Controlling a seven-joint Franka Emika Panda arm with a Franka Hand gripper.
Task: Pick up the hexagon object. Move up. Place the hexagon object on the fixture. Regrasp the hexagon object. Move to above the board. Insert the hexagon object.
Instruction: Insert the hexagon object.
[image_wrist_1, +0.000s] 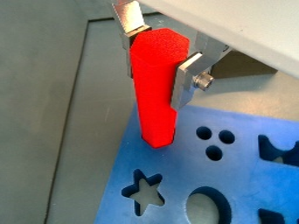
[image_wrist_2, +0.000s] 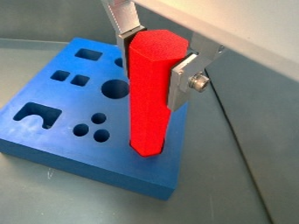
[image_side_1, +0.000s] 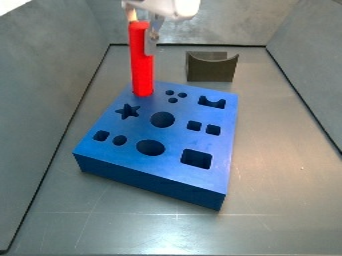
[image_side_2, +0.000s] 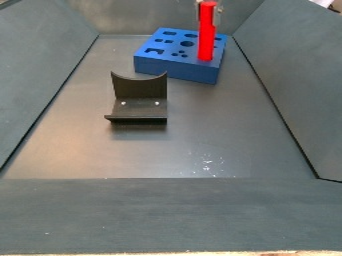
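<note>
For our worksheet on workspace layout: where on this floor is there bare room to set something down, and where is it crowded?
Bare floor lies between the fixture and the near edge in a side view, and along both sides of the board. It is crowded at the board's far end, where the gripper holds the hexagon object upright in its fingers.

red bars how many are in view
1: the bar hangs upright, held at its top by the gripper, over the board's edge beside the star hole. None elsewhere.

The gripper (image_wrist_2: 162, 54) holds the hexagon object (image_side_1: 139, 55) upright over the board (image_side_1: 214, 170), near one edge. The fixture (image_side_2: 135, 98) stands apart on the tabletop (image_side_2: 201, 140).
</note>
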